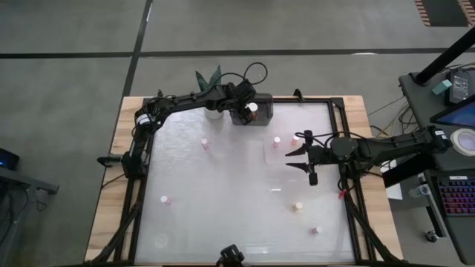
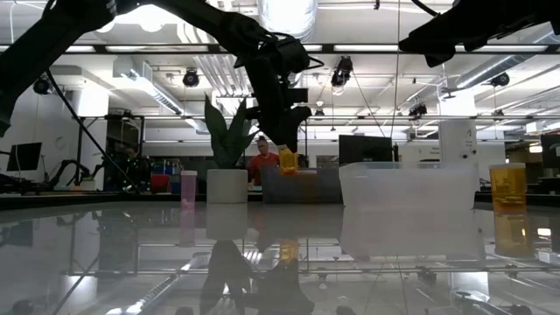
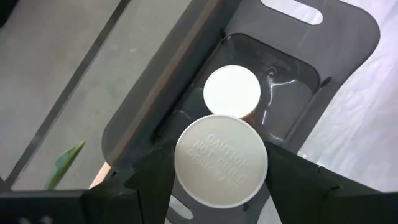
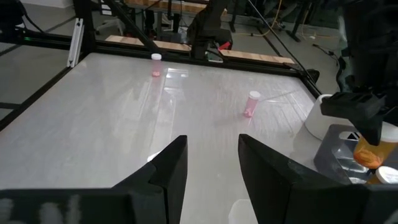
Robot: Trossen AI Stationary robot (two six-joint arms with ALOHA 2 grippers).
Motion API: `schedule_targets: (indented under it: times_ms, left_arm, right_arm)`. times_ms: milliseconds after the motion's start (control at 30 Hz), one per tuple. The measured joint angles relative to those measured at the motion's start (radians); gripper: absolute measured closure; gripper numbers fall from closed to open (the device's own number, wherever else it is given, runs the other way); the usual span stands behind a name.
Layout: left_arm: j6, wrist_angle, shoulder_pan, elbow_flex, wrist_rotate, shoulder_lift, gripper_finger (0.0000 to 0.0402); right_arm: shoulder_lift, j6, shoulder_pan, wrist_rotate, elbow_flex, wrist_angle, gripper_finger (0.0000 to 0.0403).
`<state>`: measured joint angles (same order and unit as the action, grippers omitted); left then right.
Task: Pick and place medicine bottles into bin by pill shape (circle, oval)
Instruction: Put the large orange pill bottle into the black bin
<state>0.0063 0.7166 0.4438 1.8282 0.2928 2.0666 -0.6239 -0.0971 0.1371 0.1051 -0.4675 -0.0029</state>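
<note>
High view. White, glossy table (image 1: 223,193) in a black frame. Left gripper (image 1: 245,113) reaches over the dark grey translucent plastic bin (image 1: 263,113) at the far edge, beside the white plant pot (image 1: 214,113) with its green spiky plant (image 1: 210,76). Right gripper (image 1: 299,157) hangs over the table's right-centre with its fingers spread and nothing between them. A clear, nearly invisible bin (image 1: 278,152) lies just beside it. Small pinkish-white bottles with white caps stand scattered: one left of centre (image 1: 205,142), two near the right gripper (image 1: 277,140) (image 1: 295,140), one at the near left (image 1: 165,199), one at the near right (image 1: 316,231). A wider amber bottle with a white cap (image 1: 298,207) stands near the right side.

Low view. Left gripper (image 2: 282,131) hangs above the dark bin (image 2: 302,185) with the held amber-orange bottle (image 2: 288,160) clamped at its tip. The clear bin (image 2: 407,185) stands to the right; an amber bottle (image 2: 508,188) stands at the far right, a pinkish bottle (image 2: 188,186) to the left of the plant pot (image 2: 227,185). A person in a red top (image 2: 262,164) sits in the room behind.

Left wrist view. Left gripper (image 3: 221,171) fingers close on the held bottle's embossed white cap (image 3: 221,160), directly over the dark bin (image 3: 292,87). A second white-capped bottle (image 3: 232,92) already stands inside the bin.

Right wrist view. Right gripper (image 4: 211,168) fingers stand apart, empty, above the white table (image 4: 93,124). Two pinkish bottles stand farther off (image 4: 156,64) (image 4: 251,103). The left arm's held amber bottle (image 4: 368,155) shows over the dark bin (image 4: 339,152).
</note>
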Motion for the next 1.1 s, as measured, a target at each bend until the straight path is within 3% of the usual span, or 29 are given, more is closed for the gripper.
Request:
schedule_targets:
  times_ms: [1100]
  left_arm:
    - [-0.002, 0.028, 0.001, -0.002, -0.002, 0.0, 0.0188]
  right_arm:
    - [0.0, 0.0, 0.0, 0.0, 0.0, -0.001, 0.027]
